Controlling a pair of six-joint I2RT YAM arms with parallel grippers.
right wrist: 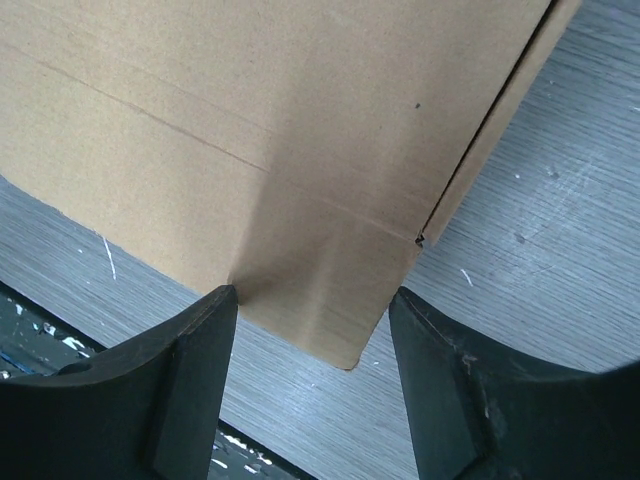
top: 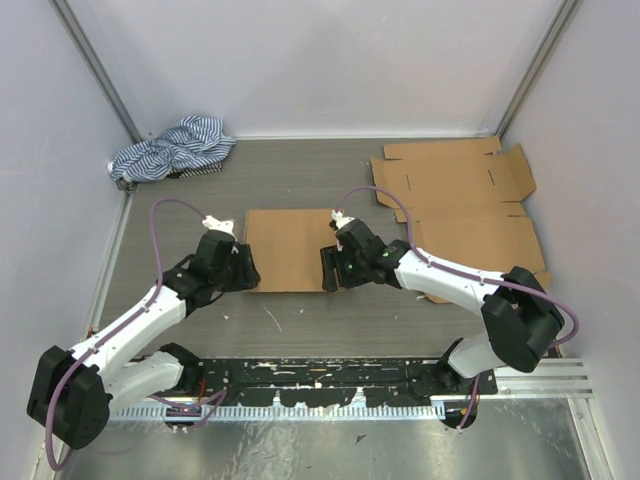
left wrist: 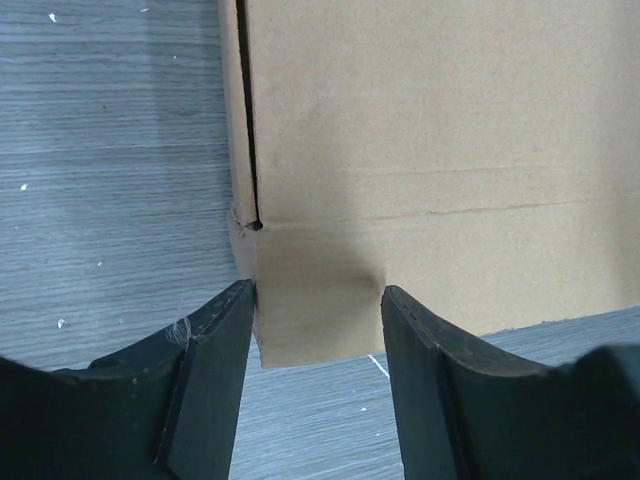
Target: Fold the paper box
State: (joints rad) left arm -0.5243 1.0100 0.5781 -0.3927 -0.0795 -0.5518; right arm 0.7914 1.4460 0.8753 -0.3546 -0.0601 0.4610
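Cloth [top: 170,148] far left, cardboard sheets [top: 470,200] right.

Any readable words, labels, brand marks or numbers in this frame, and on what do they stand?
None can be read.
The cardboard box is plain brown in every view.
The flat cardboard sheets show no print.
The striped cloth carries only its pattern.
The left arm and right arm show no legible lettering.

item: paper box [top: 290,248], plain brown cardboard
state: was still flat, not erected
pose: lay flat on the table [top: 300,175], edges square to it
location: centre of table
detail: crease [left wrist: 450,212] ran parallel to near edge; dark seam [left wrist: 248,110] along each side edge; near corners rounded
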